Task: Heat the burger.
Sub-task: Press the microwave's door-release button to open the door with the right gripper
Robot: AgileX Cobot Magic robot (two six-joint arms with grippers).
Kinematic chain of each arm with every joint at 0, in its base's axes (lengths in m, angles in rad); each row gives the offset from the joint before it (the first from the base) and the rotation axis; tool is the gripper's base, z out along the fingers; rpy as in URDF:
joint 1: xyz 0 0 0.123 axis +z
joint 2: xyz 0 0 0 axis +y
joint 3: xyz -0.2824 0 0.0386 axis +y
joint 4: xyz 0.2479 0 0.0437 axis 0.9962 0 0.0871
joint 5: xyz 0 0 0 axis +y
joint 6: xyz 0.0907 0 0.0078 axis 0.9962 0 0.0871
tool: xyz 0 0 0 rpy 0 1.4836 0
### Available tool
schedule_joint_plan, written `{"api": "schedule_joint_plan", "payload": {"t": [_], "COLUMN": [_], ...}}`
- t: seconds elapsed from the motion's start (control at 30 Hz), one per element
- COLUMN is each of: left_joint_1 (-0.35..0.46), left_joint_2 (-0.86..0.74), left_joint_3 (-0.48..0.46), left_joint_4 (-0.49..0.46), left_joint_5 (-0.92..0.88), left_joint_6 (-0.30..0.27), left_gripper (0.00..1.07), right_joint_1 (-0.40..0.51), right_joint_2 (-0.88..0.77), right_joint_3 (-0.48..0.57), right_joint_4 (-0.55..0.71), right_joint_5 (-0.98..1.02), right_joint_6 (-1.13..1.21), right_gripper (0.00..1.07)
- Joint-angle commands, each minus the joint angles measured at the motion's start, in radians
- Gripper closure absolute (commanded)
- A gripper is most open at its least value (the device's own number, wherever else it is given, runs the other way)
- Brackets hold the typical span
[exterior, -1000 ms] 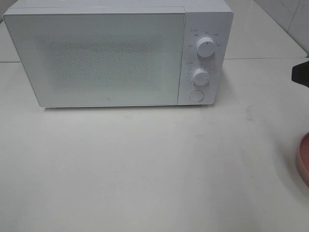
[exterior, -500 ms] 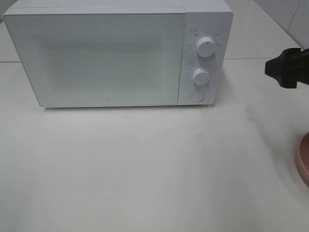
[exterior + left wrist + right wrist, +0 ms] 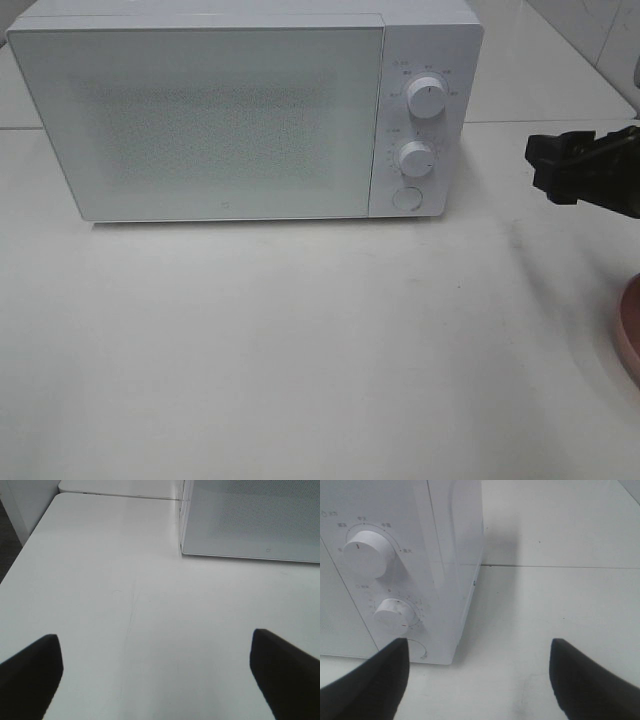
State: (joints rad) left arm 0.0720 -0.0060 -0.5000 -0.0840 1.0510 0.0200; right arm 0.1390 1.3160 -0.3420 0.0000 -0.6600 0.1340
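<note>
Since the microwave (image 3: 240, 110) stood shut, the right gripper (image 3: 545, 170) — jaws wide, empty — would best press squarely on the round button (image 3: 406, 198), likely the door release. The left gripper (image 3: 155, 675) hung open too; the burger showed in no view.

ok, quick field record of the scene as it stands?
microwave: at the back of the table, door shut
controls: upper knob, lower knob, button beneath
plate: pink, only its edge shows at the right
burger: not in view
left fingers: open, empty, over bare table
right fingers: open, empty, right of the microwave, facing the controls
</note>
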Motion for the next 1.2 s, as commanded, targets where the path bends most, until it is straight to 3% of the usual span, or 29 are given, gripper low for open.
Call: {"api": "schedule_joint_plan", "payload": {"t": [0.03, 0.3, 0.37, 0.5, 0.67, 0.77, 0.93, 1.2], "left_joint_1": [-0.005, -0.005, -0.005, -0.005, -0.005, -0.005, -0.005, -0.005], "left_joint_2": [-0.023, -0.023, -0.023, -0.023, -0.023, -0.023, -0.023, -0.023], "left_joint_3": [0.002, 0.002, 0.002, 0.002, 0.002, 0.002, 0.002, 0.002], "left_joint_4": [-0.008, -0.008, -0.008, -0.008, -0.008, -0.008, -0.008, -0.008], "left_joint_5": [-0.015, -0.015, -0.015, -0.015, -0.015, -0.015, -0.015, -0.015], "left_joint_6": [0.002, 0.002, 0.002, 0.002, 0.002, 0.002, 0.002, 0.002], "left_gripper": [0.13, 0.13, 0.13, 0.13, 0.13, 0.13, 0.13, 0.13], "right_joint_1": [0.008, 0.139, 0.242, 0.309, 0.454, 0.477, 0.593, 0.676], "right_joint_2": [0.015, 0.093, 0.154, 0.188, 0.269, 0.283, 0.348, 0.353], "right_joint_3": [0.024, 0.051, 0.051, 0.050, 0.048, 0.048, 0.048, 0.031], "right_joint_4": [0.037, 0.205, 0.323, 0.406, 0.602, 0.629, 0.728, 0.834], "right_joint_5": [-0.089, -0.177, -0.238, -0.300, -0.408, -0.425, -0.510, -0.530], "right_joint_6": [-0.029, -0.171, -0.256, -0.295, -0.350, -0.352, -0.352, -0.352], "right_gripper": [0.32, 0.32, 0.32, 0.32, 0.32, 0.32, 0.32, 0.32]}}
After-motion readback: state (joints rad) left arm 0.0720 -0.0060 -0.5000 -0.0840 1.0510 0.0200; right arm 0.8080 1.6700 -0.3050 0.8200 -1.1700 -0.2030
